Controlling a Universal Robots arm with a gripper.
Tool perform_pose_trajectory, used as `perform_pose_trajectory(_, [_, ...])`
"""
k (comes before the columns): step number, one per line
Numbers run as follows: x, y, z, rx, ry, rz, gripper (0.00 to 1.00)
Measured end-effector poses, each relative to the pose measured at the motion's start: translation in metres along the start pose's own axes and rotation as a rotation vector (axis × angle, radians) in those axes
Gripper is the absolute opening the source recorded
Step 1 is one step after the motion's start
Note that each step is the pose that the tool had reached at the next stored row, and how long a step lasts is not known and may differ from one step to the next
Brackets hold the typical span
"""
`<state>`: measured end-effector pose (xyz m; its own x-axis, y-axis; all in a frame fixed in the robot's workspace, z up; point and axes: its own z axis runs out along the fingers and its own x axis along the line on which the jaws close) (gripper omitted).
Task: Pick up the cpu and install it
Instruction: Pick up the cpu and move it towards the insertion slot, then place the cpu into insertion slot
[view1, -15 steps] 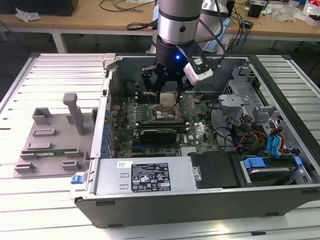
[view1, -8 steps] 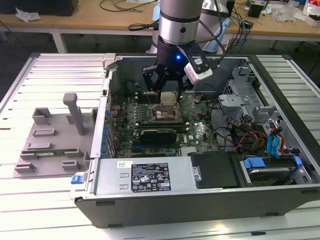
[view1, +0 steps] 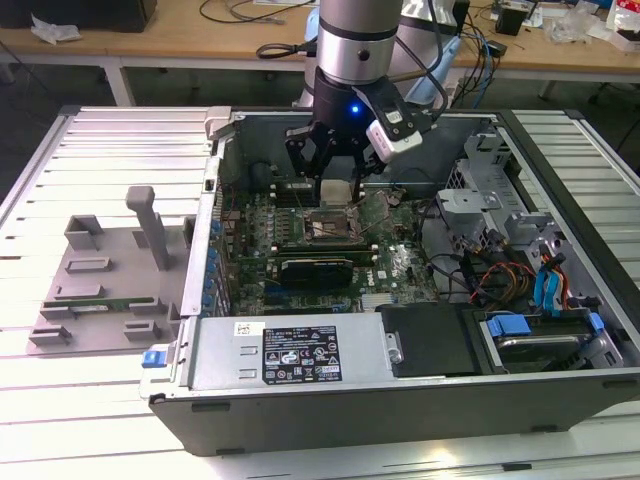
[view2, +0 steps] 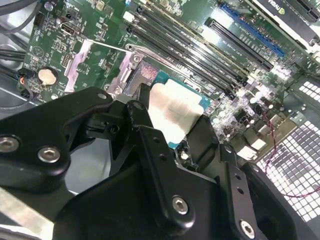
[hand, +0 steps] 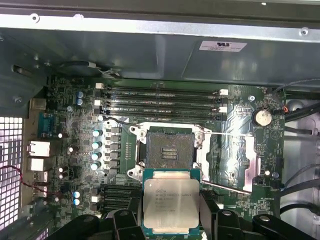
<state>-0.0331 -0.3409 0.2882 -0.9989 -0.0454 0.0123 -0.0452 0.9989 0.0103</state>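
Silvery metal marks the cpu (hand: 171, 202), and the gripper (hand: 171, 222) has it pinched by two opposite edges, its black fingers (view2: 205, 137) closed in only as far as the chip's width. In the exterior view the cpu (view1: 338, 192) hangs inside the open computer case (view1: 300, 410), lifted off the green circuit board (hand: 75, 150) and not yet seated. The bare socket (hand: 169, 152) lies just beside it in the first wrist view. Its metal clamp plate (hand: 252, 160) is folded back to one side, and the thin wire lever (hand: 227, 187) runs close by the chip's corner.

The main danger, as I judge it, is the socket's contact field. If the chip comes down tilted or shifted off the frame, one corner lands first and can bend the contacts. Whether it is turned the right way for the socket I cannot tell.

The hold is on thin rims only — a nudge against the socket frame or the wire lever could twist the chip or let it drop onto the board.

The fingers reach past the chip's sides, so going low may knock them against the frame or the memory slots (hand: 160, 100) — these lie near the socket.
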Motion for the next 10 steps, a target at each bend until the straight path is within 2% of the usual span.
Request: perform_pose_trajectory(10, [0.0000, 0.0003, 0.0000, 0.0000, 0.0000, 0.000, 0.55])
